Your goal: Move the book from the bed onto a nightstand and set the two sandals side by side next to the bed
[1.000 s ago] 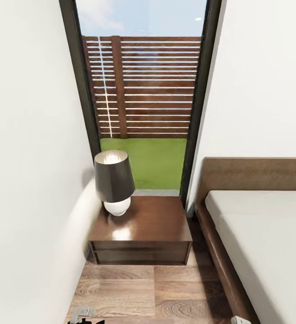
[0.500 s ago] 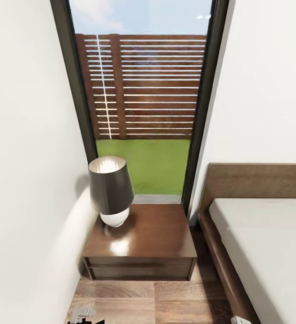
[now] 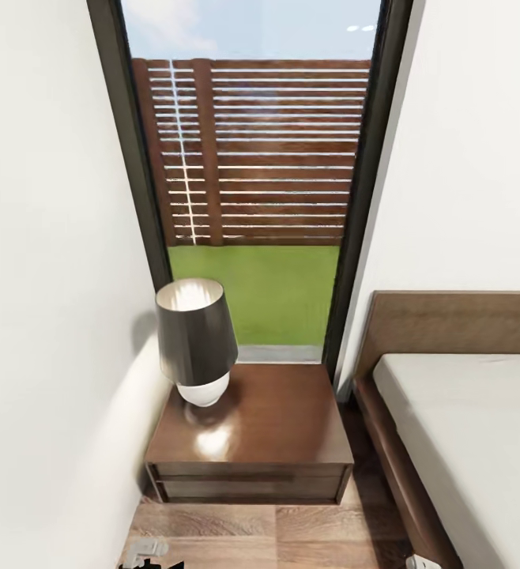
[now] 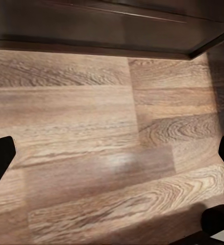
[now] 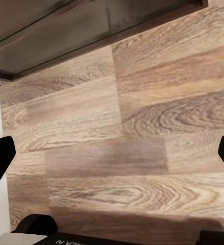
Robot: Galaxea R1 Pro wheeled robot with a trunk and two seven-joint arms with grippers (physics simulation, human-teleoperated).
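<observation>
The nightstand (image 3: 252,431), low and dark brown with a glossy top, stands ahead of me in the head view, under the tall window. The bed (image 3: 465,427), with its brown headboard and pale-grey mattress, runs along the right. The book and the sandals are out of view. In the left wrist view my left gripper (image 4: 112,155) hangs open over bare wood floor, with a dark furniture front (image 4: 117,25) just beyond. My right gripper (image 5: 112,155) is also open over the floor, near a dark wooden edge (image 5: 66,25). Nothing lies between either pair of fingers.
A lamp (image 3: 197,340) with a dark shade and white base occupies the nightstand's left rear part. A white wall (image 3: 47,316) closes in on the left. A narrow strip of plank floor (image 3: 355,474) separates nightstand and bed. A black-framed window (image 3: 252,182) faces a fence and grass.
The head camera has moved closer to the nightstand, so nightstand, lamp and bed now sit lower and slightly larger in the picture. Nothing on them has shifted.
</observation>
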